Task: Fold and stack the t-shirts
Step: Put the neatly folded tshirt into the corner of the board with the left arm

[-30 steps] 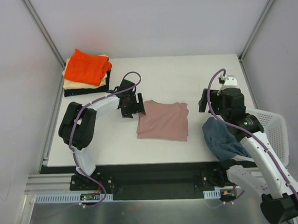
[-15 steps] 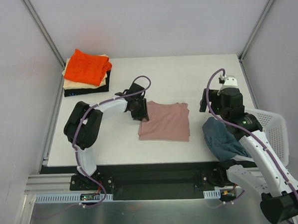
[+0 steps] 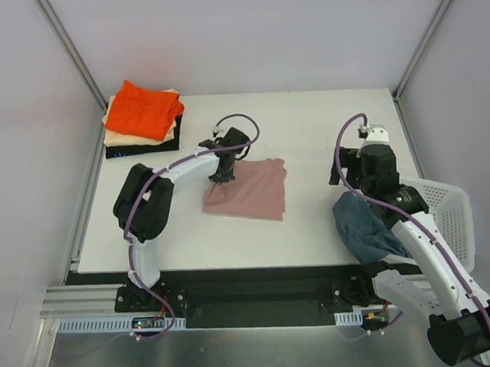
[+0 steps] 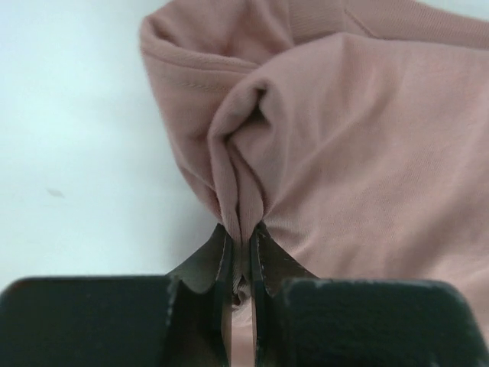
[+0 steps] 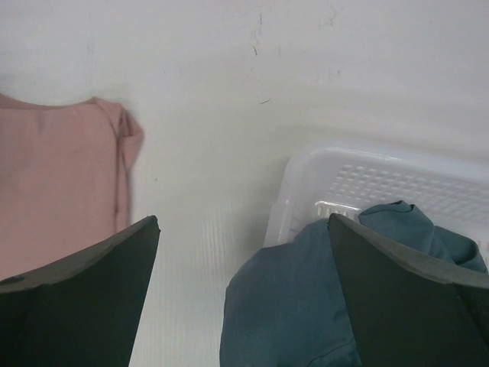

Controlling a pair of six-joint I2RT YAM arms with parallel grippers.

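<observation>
At upper left of the top view sits a t-shirt stack [image 3: 141,115]; mid-frame, the left arm [image 3: 178,169] reaches the upper-left corner of the pink t-shirt [image 3: 250,193]. Left wrist view: the left gripper [image 4: 241,256] clenches a pink fold. Right wrist view: the right gripper [image 5: 243,229] is spread, above the blue t-shirt [image 5: 298,306] hanging from the basket [image 5: 397,180].

Your pink tee [image 4: 367,153] is soft, dull cloth with tiny stitches. The blue tee [image 5: 290,306] is dull cloth too. Your table [image 5: 229,76] looks smooth and white. The basket [image 5: 397,183] is slightly shiny plastic.
</observation>
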